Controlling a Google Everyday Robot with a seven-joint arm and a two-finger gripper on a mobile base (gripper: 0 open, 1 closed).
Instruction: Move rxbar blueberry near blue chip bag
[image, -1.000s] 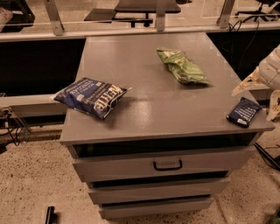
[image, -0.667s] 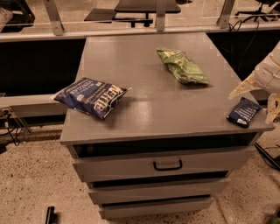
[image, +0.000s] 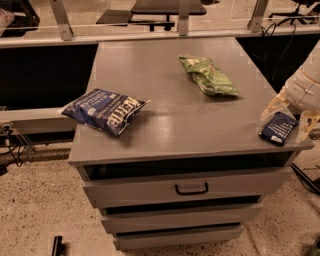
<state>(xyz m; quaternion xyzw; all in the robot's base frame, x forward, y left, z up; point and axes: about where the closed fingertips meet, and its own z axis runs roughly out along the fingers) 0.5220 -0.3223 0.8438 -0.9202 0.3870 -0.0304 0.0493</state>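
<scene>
The rxbar blueberry (image: 278, 128) is a small flat navy wrapper lying at the front right corner of the grey cabinet top (image: 165, 75). The blue chip bag (image: 104, 110) with white "Kettle" lettering lies at the front left of the top. My gripper (image: 291, 113) comes in from the right edge on a white arm and hangs over the bar. Its pale fingers (image: 273, 104) are spread, one on each side of the bar, and hold nothing.
A green chip bag (image: 208, 75) lies at the back right of the top. The cabinet has drawers below, the upper one with a dark handle (image: 191, 189). A black shelf and metal rails run behind; speckled floor lies in front.
The gripper has come down slightly and now straddles the bar. The bar and both bags have not moved.
</scene>
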